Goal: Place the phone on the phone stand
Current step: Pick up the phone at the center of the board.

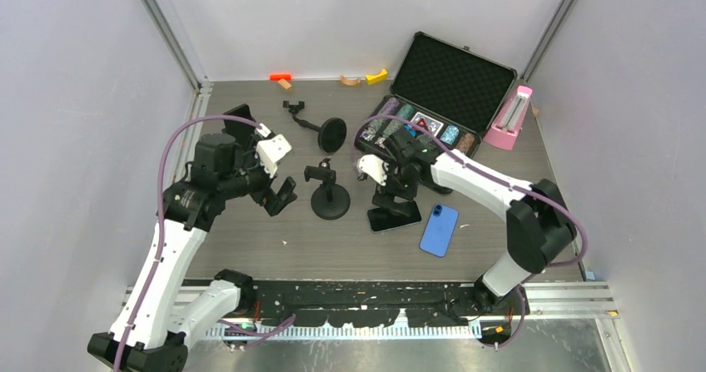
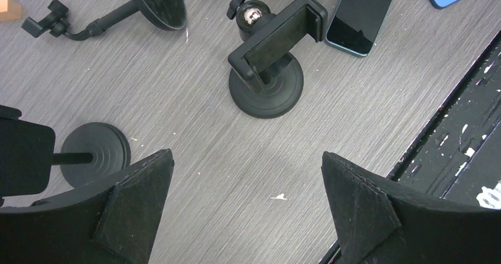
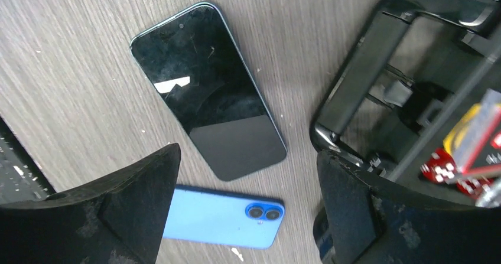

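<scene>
- The right claw (image 1: pixel 396 195) hangs spread wide and empty above a dark-screened phone (image 3: pixel 207 93). The phone lies flat, face up, on the tabletop (image 1: pixel 250 239).
- This looks like the reach-and-grasp step: nothing is lifted, and the phone stand (image 1: pixel 330 193) holds nothing.
- The stand is upright on its round base, just left of the dark phone. Its clamp cradle is tilted (the left wrist view shows it best).
- The left claw (image 2: pixel 246 155) is also fully spread and empty, hovering near the stand's left side.
- Next, the right claw probably needs to drop over the phone's long edges and close. A flat phone gives little to grip, so it may slip. The phone must then be carried left and seated in the cradle.
- A blue phone (image 1: pixel 439 230) lies camera-side up just beside the dark one, on its right, close enough to be nudged.
- An open poker-chip case (image 1: pixel 441 97) sits close behind the right arm.
- A second stand (image 1: pixel 320 129) lies toppled behind the upright one.
- A pink object (image 1: pixel 509 118) and small blocks (image 1: pixel 280 78) sit along the back, well clear.
</scene>
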`<action>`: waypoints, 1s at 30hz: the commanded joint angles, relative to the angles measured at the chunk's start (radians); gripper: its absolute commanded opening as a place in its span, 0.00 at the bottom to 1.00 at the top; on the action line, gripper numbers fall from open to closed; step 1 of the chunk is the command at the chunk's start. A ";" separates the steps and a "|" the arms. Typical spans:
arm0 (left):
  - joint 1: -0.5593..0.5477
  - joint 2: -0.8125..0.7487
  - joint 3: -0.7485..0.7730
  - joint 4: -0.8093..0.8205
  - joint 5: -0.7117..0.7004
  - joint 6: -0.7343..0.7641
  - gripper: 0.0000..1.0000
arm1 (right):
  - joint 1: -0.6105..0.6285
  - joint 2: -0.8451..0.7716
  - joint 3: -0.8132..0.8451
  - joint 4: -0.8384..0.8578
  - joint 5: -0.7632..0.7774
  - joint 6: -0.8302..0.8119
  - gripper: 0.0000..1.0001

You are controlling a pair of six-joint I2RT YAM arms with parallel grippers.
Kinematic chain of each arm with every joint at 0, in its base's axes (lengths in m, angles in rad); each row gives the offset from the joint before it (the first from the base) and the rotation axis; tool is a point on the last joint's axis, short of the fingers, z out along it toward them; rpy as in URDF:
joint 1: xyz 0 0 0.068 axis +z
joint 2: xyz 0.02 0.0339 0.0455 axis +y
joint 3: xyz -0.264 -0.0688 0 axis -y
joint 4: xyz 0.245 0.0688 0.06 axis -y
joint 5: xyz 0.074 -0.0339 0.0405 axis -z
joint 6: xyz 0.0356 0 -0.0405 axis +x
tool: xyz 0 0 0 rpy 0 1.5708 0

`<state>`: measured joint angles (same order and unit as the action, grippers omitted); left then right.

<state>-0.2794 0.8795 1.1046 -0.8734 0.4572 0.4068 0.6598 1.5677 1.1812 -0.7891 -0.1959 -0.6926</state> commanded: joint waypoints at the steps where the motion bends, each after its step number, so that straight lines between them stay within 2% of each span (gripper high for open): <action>1: 0.003 -0.015 0.035 -0.007 0.024 0.021 1.00 | -0.002 0.053 -0.041 0.081 -0.053 -0.115 0.91; 14: 0.003 -0.029 -0.003 0.025 0.026 0.024 1.00 | 0.003 0.109 -0.122 0.190 -0.092 -0.170 0.91; 30: 0.003 -0.032 -0.030 0.047 0.025 0.042 1.00 | 0.066 0.139 -0.156 0.200 -0.073 -0.181 0.89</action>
<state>-0.2794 0.8635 1.0840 -0.8642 0.4652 0.4316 0.7017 1.7054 1.0466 -0.6174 -0.2604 -0.8612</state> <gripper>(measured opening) 0.994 0.891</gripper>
